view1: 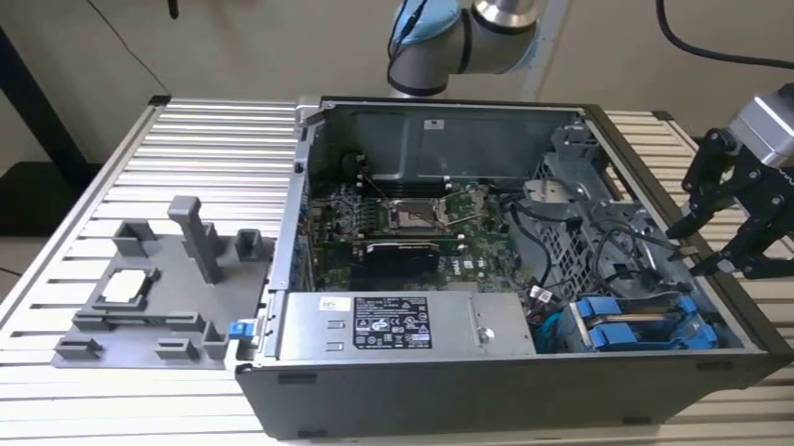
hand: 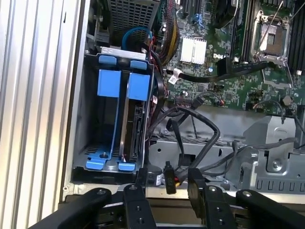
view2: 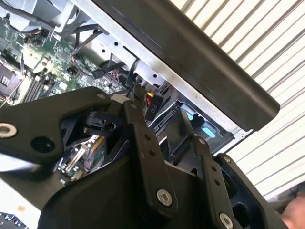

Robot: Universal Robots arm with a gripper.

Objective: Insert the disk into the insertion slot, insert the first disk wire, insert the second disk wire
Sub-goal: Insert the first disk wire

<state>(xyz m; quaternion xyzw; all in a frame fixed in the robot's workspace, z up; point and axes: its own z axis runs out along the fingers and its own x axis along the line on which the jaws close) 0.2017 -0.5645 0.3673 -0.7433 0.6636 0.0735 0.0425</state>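
Green motherboard [view1: 484,232], labelled power-supply box [view1: 385,325], grey fixture [view1: 162,297]

A ribbed silver aluminium worktop [view1: 149,158] stands before a plain beige wall [view1: 248,46], under soft, even light.

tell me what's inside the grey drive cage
Two blue carrier frames side by side in the drive cage; a drive's edge shows in the one nearer the motherboard. The other's contents are covered.

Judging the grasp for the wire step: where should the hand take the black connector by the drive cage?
Probably the black connector by its stiff body, pinched across narrow sides, coming in through the open case, where the open hand hangs. Cables around it are limp loops.
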